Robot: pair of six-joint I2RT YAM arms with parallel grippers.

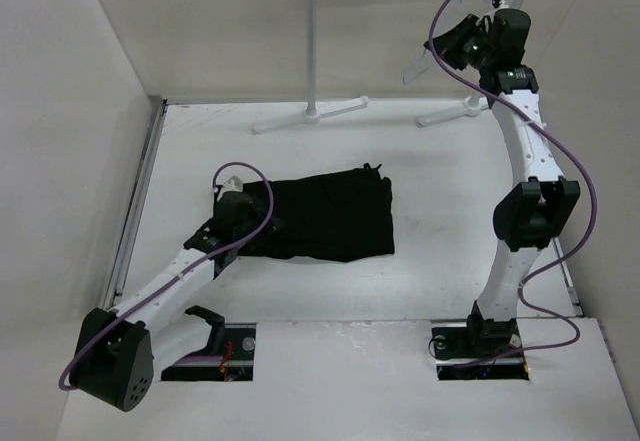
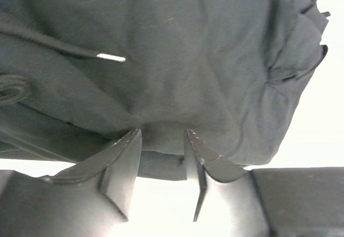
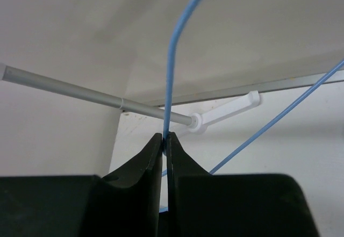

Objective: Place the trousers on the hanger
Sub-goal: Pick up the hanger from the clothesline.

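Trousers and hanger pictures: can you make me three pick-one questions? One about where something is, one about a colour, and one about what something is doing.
1. Where are the trousers?
A. Flat on the table
B. In a drawer
C. In a box

2. What colour are the trousers?
A. Red
B. Black
C. Yellow

3. What is the right end effector doing?
A. Gaping wide with nothing in it
B. Holding the trousers
C. Pinching the hanger wire

Answers:
1 A: the top view shows them spread out on the table.
2 B: they look black from above and dark in the left wrist view.
3 C: the right wrist view shows its fingers closed on the thin wire.
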